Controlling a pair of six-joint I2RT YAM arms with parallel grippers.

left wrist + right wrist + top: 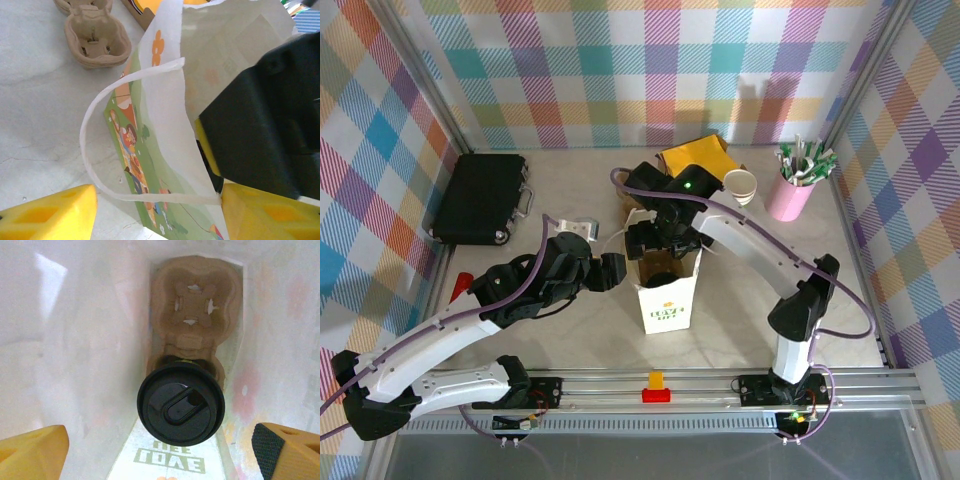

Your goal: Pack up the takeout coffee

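The takeout coffee (pixel 181 402), seen from above as a round black lid, stands in one well of a brown pulp cup carrier (pixel 195 305) at the bottom of the white paper bag (pixel 668 300). My right gripper (pixel 160 455) hangs open above it inside the bag, its fingers (pixel 35 450) apart from the lid on both sides. My left gripper (pixel 157 210) is open at the bag's left rim. It faces the printed bag wall (pixel 165 125) and the white handle loop (pixel 87 140), with its right finger (pixel 270 210) against the handle's end.
A lidless cream cup (pixel 741 185) and a pink cup of utensils (pixel 790 195) stand at the back right. A yellow box (pixel 698 157) lies behind the bag, with a black case (pixel 480 197) at the back left. Another pulp carrier (pixel 97 37) lies on the table beside the bag.
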